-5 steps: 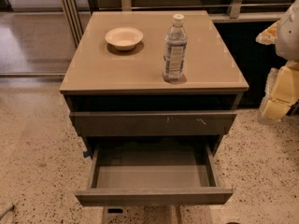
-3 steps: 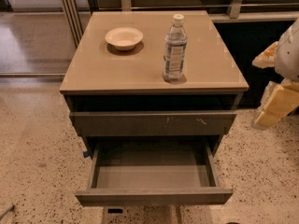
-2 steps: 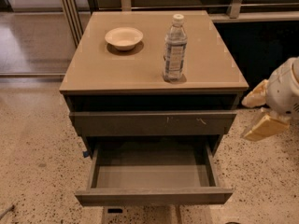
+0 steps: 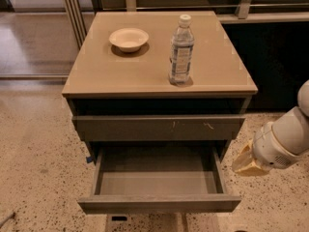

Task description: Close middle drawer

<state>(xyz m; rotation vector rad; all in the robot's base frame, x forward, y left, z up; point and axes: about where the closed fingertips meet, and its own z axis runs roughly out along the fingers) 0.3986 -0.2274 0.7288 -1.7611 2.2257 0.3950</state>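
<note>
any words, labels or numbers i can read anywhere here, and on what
No text can be read.
water bottle: its label has print, too blurred to read.
upper drawer front: only pale scratch marks, no lettering.
middle drawer, pulled open: plain front, no text.
bowl: unmarked.
gripper, low beside the open drawer's right side: no readable marking.

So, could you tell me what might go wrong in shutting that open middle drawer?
The pincer sits right of the middle drawer, beside its side wall rather than its front, so a push from there could snag the side or skew it. A hard shove might also topple the water bottle upright on the cabinet top.
</note>
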